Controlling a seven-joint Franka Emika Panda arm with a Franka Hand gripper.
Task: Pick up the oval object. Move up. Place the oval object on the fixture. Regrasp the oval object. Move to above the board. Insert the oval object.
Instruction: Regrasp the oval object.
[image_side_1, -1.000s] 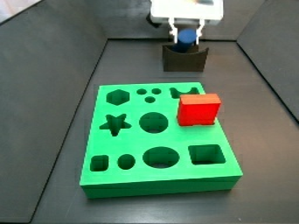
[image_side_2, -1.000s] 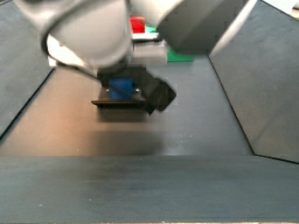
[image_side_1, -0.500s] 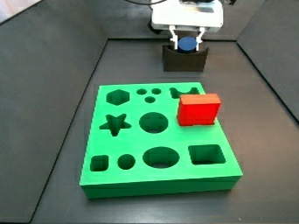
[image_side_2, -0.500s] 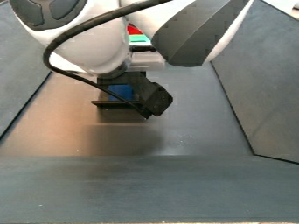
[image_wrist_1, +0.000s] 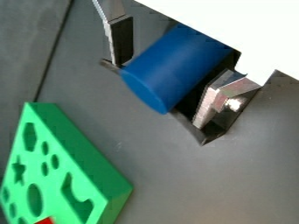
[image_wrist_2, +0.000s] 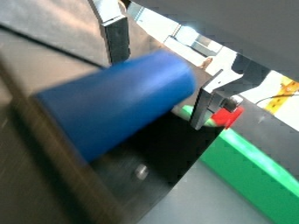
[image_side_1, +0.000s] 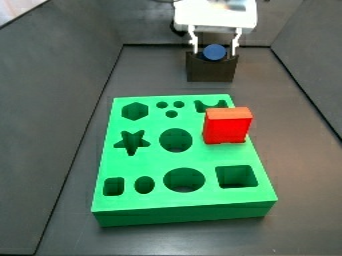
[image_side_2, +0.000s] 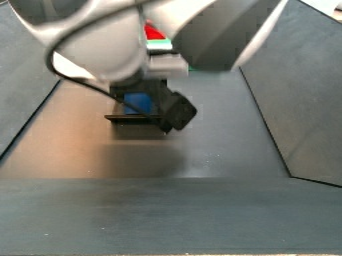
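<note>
The oval object (image_wrist_1: 173, 70) lies in the notch of the fixture (image_side_1: 211, 68), beyond the far edge of the board (image_side_1: 181, 160). The tool (image_side_1: 213, 45) hangs directly above the fixture, its fingers (image_wrist_1: 118, 37) flanking the peg; actual contact cannot be determined. The step in hand appears to be the placing on the fixture. The next move calls for open fingers, then a lift clear of the fixture, leaving the peg in the notch.

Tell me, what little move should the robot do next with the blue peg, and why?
Probably back away from the smooth blue oval peg. It lies across the notch of the small dark fixture block, and the end effector sits right there with a silver finger on each side. They are open, not gripping it. The big green holed board comes afterwards.
</note>
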